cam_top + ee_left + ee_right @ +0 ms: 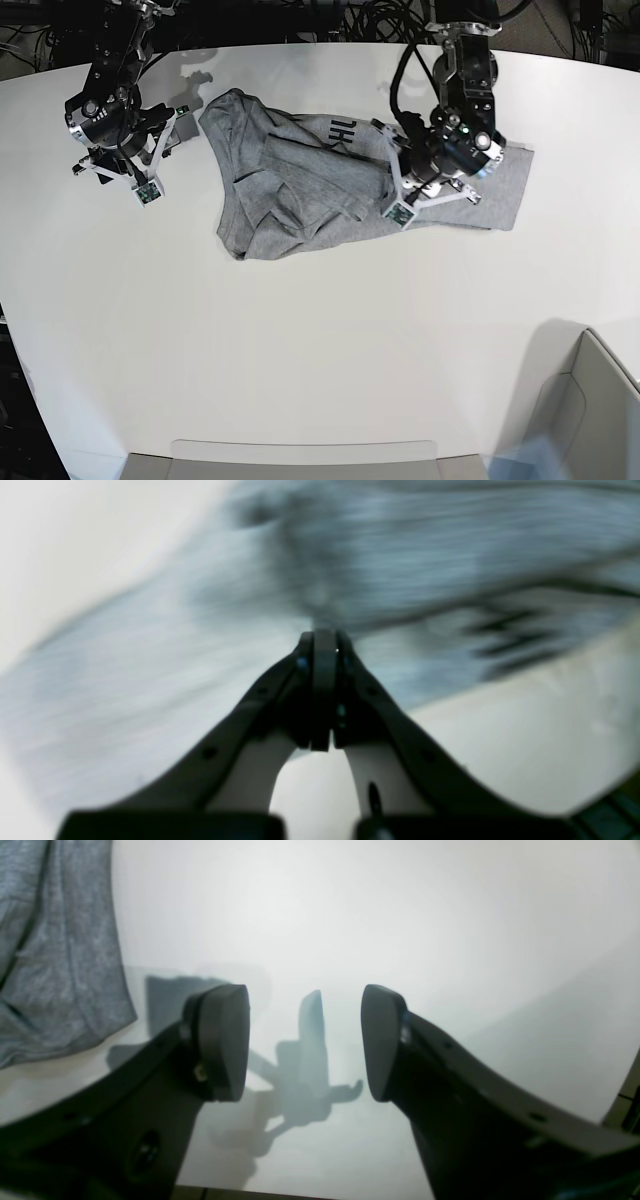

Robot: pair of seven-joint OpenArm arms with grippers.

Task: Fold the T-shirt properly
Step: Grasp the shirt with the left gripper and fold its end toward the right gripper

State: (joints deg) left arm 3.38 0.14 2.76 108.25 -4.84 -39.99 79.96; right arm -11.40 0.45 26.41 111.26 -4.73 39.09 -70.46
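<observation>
Nearest the base camera the white surface (300,340) is bare, with a pale grey bin (590,420) at its near corner. Further in, the T-shirt (290,195) lies crumpled mid-surface, long axis running roughly side to side across the base view, one end bunched and doubled over toward the right arm, the other end flatter and poking out past the left arm. Black lettering (335,130) shows on the far edge, so at least part of the printed side is up. The left claw (324,640) is pressed together over the shirt; the wrist view is badly motion-blurred (cloth streaks everywhere), and I can't tell whether a fold of fabric is pinched between the pads or it's just closed above it. My read: it sits over the shirt's middle because it's either dragging a layer across or about to release one, which fits the heaped folds beside it. The right claw (305,1040) stands wide apart over bare surface, holding nothing, with the shirt's hem just off to one side in its view. Likely parked clear so it doesn't snag cloth while the other arm works. Shirt is far from folded; it needs flattening first.
</observation>
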